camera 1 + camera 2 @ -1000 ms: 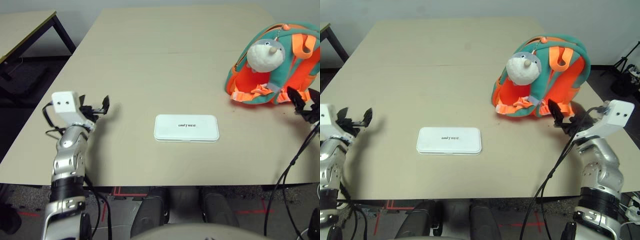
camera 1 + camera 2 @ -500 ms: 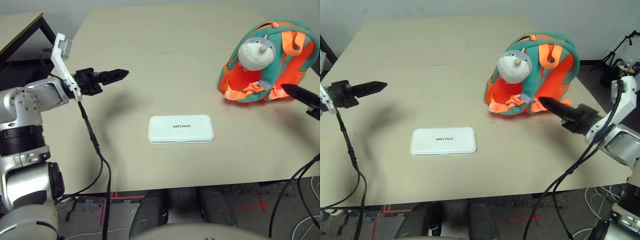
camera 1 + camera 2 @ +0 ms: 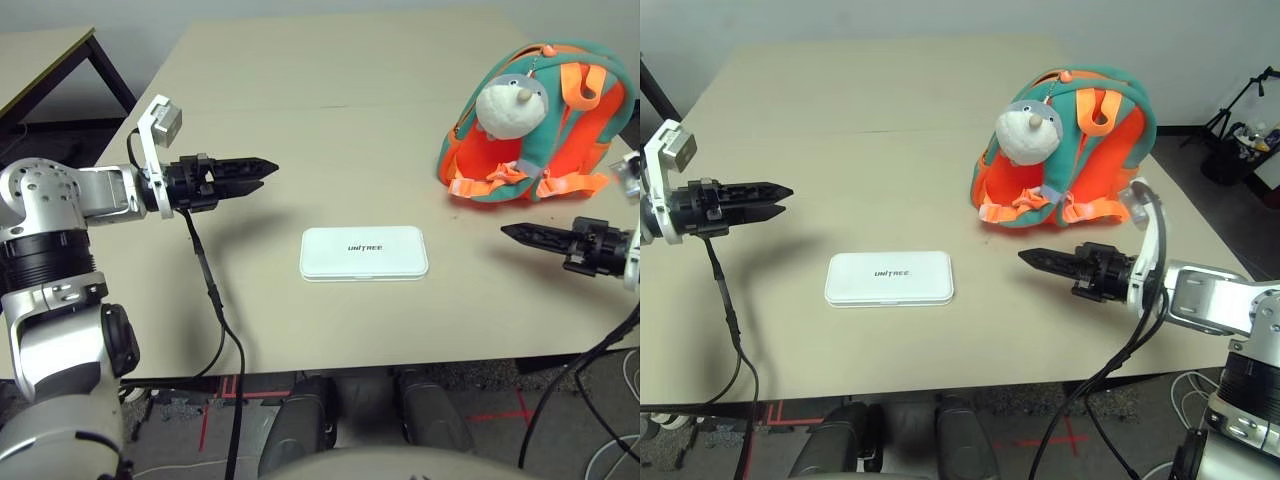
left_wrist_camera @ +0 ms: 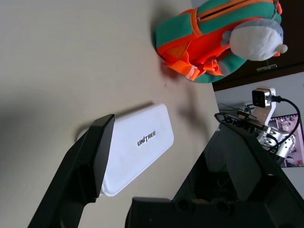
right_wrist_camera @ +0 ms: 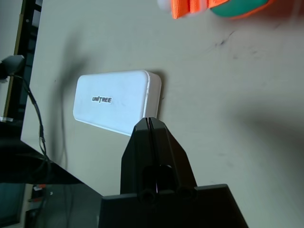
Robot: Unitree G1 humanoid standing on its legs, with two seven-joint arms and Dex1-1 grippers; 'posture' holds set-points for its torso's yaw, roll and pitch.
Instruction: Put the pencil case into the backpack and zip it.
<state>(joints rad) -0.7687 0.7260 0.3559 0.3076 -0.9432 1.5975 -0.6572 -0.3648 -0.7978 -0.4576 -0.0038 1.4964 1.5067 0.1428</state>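
While the flat white rounded-corner pencil case lies face up near the front middle of the beige table, neither arm touches it. Seen from the head camera, the left gripper hangs above the table to the case's left, its two black fingers pointing toward the middle with a wide gap between the tips. The right gripper points leftward from the other side, well apart from the case, with its fingers pressed together and holding nothing. The small teal backpack with orange panels and straps stands at the far right of the table, behind the right gripper, with a grey-white plush animal hanging on its front.

From the left wrist view, the two black fingers stand wide apart with the case visible between them on the table surface below; the backpack and its plush toy sit beyond.

From the right wrist view, the black fingers meet along a closed seam. The case lies just past their tips, lettering readable, and only an orange and teal edge of the backpack shows.
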